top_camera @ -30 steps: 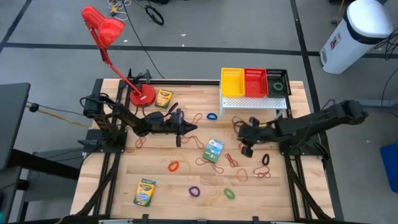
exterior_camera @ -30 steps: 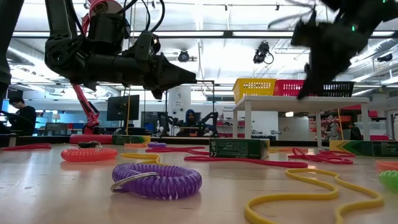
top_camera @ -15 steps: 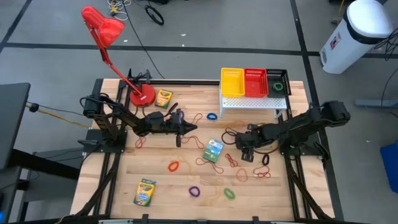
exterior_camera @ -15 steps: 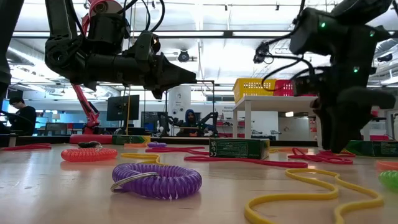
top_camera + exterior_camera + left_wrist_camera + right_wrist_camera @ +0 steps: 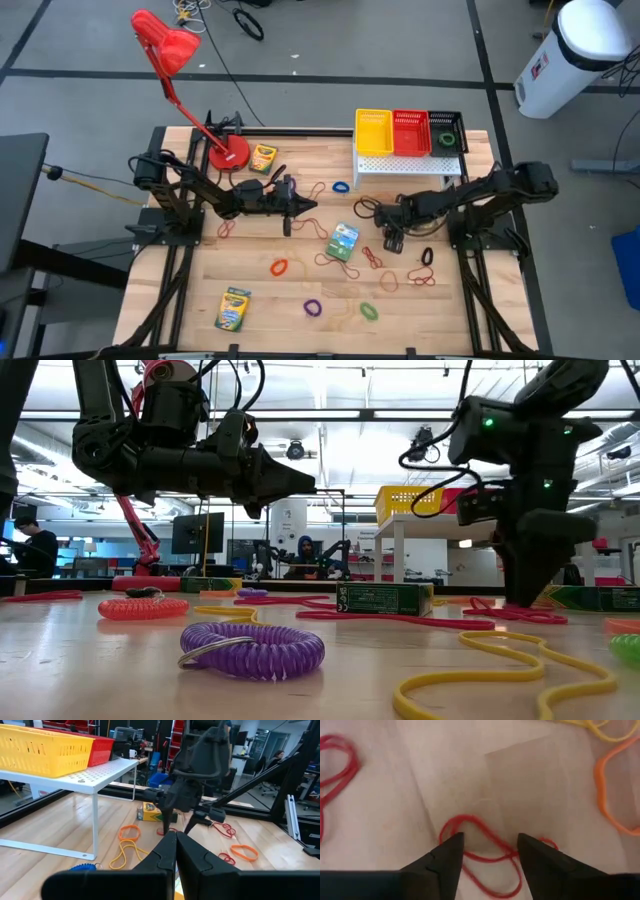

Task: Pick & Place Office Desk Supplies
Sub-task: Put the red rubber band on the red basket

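Your wooden bench (image 5: pixel 250 300) lay strewn with loops and crayon boxes. Your left pincer (image 5: pixel 292 207) stayed pressed together, hovering mid-bench. Your right pincer (image 5: pixel 392 241) had come down with fingers spread, straddling a red rubber band (image 5: pixel 482 845) beside the green crayon box (image 5: pixel 343 241); closing looked next.

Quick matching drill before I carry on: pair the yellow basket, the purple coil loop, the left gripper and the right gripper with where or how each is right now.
1. yellow basket
2. purple coil loop
3. left gripper
4. right gripper

A. fingers open, straddling a red rubber band
B. on the white shelf
C. fingers shut, above the table
D. lying on the tabletop near the front edge

Pairs: 1-B, 2-D, 3-C, 4-A
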Controlling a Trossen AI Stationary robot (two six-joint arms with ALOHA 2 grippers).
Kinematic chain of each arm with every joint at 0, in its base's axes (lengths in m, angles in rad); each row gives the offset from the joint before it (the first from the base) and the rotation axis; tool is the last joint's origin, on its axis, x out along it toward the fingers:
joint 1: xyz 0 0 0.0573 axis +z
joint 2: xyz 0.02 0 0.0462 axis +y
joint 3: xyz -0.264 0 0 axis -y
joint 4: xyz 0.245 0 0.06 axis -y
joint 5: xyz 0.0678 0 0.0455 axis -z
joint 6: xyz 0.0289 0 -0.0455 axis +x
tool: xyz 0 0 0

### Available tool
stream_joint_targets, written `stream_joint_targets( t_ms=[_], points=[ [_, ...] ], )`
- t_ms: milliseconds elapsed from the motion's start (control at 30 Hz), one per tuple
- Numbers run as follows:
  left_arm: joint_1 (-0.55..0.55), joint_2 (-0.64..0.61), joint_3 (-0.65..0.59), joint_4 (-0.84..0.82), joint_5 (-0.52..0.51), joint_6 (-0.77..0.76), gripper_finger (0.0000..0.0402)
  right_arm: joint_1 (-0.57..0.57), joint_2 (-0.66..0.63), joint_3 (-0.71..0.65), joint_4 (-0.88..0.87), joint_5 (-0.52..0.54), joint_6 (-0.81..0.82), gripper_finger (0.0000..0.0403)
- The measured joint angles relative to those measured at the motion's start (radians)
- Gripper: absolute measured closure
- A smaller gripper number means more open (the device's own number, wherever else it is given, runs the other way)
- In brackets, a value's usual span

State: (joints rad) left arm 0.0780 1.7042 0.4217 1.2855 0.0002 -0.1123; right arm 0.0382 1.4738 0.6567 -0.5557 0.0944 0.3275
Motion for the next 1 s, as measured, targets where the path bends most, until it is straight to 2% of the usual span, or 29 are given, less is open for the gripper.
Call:
stream_joint_targets(
  t_ms=[200,567,900,1000],
  points=[
    [0.0,0.0,0.0,0.0,0.0,0.0,0.0388,-0.036,0.0,0.0,0.005,-0.023,-0.005,0.0256],
    [0.0,0.0,0.0,0.0,0.0,0.0,0.0388,-0.026,-0.007,0.021,-0.025,-0.033,0.004,0.0393],
    [0.0,0.0,0.0,-0.001,0.0,0.0,0.0388,0.046,-0.008,0.316,-0.215,-0.013,0.02,0.0398],
    [0.0,0.0,0.0,-0.001,0.0,0.0,0.0388,0.06,-0.008,0.423,-0.284,0.04,0.073,0.0397]
  ],
)
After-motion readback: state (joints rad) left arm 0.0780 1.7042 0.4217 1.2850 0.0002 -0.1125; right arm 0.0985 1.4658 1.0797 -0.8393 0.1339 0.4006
